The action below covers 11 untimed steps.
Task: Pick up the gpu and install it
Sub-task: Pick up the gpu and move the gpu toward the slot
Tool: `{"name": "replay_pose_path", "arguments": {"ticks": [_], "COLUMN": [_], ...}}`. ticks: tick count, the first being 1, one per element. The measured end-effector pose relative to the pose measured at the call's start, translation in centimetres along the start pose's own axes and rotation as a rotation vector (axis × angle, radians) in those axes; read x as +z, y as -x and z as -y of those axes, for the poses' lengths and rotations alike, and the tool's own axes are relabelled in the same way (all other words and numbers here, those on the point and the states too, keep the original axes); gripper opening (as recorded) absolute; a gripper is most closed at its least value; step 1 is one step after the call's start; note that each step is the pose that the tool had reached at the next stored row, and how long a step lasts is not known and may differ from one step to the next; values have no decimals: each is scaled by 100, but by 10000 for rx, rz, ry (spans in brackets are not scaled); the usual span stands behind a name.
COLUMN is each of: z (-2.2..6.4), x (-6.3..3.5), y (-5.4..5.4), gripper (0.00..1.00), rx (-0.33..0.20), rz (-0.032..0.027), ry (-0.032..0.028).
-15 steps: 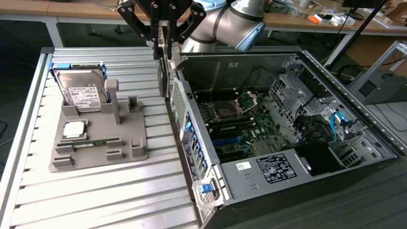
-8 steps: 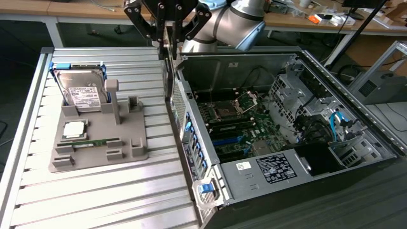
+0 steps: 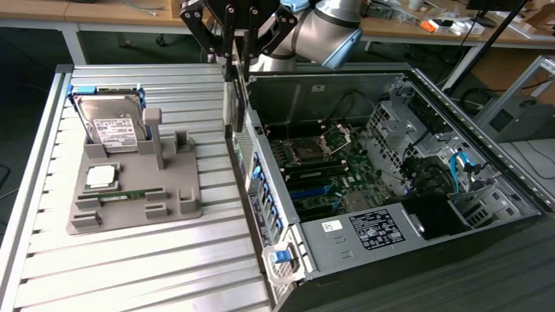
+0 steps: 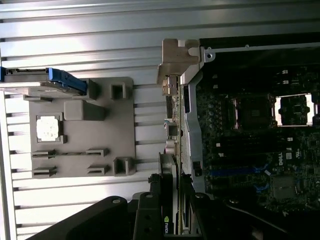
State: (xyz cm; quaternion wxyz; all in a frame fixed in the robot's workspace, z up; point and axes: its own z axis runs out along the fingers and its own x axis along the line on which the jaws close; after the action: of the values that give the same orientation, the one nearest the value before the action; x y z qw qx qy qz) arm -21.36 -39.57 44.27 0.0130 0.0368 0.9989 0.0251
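The gpu [image 3: 234,104] hangs edge-on and upright from my gripper [image 3: 236,55], which is shut on its upper end. It hovers just over the rear wall [image 3: 260,195] of the open computer case, at that case's side toward the exterior view's left. In the wrist view the gpu [image 4: 169,172] is a thin dark card with a logo, clamped between the black fingers [image 4: 152,205] of the gripper [image 4: 169,207]. It lines up along the case's rear panel, beside the motherboard [image 4: 250,140]. Blue expansion slots [image 3: 303,192] lie on the motherboard [image 3: 321,162], below the card.
A grey fixture tray [image 3: 130,208] on the slatted table holds a hard drive [image 3: 113,120], a CPU [image 3: 100,175] and a RAM stick [image 3: 121,193]. The case has a drive cage [image 3: 407,143] and blue cables [image 3: 459,169] on the exterior view's right. Desks stand behind.
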Motion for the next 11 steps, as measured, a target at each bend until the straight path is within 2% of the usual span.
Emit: {"name": "replay_pose_path", "arguments": {"ticks": [11], "z": [4], "x": [4], "y": [128], "gripper": [27], "rx": [-1], "rz": [1], "ry": [-11]}}
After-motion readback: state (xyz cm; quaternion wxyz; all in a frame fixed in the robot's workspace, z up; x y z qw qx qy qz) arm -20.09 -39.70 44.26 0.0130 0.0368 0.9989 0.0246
